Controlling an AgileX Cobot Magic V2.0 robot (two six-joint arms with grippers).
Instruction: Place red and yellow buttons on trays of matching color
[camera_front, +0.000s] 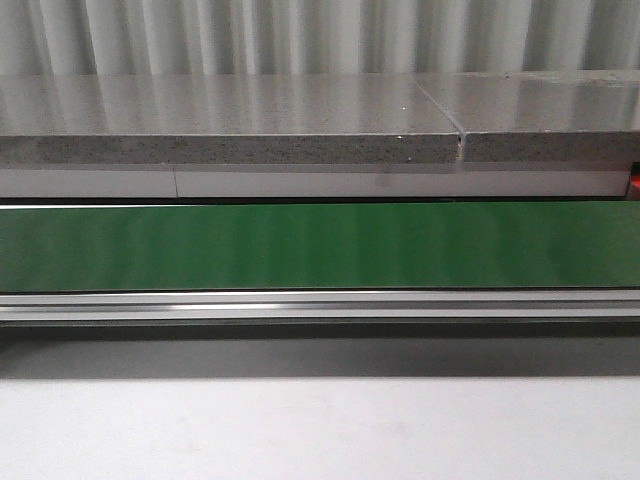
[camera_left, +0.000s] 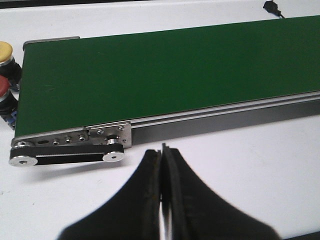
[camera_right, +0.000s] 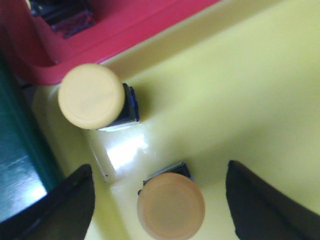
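Between the right claw's (camera_right: 159, 200) spread fingers, a yellow button (camera_right: 171, 205) by the yellow tray's (camera_right: 240, 90) wall.

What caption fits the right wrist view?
Open right gripper above two yellow buttons in the yellow tray.

Closed left pincer (camera_left: 163, 165) beside green conveyor belt (camera_left: 165, 75).

Green conveyor belt (camera_front: 320, 245); yellow tray (camera_right: 240, 100), yellow buttons (camera_right: 91, 95); red tray (camera_right: 125, 25); white table (camera_front: 320, 430)
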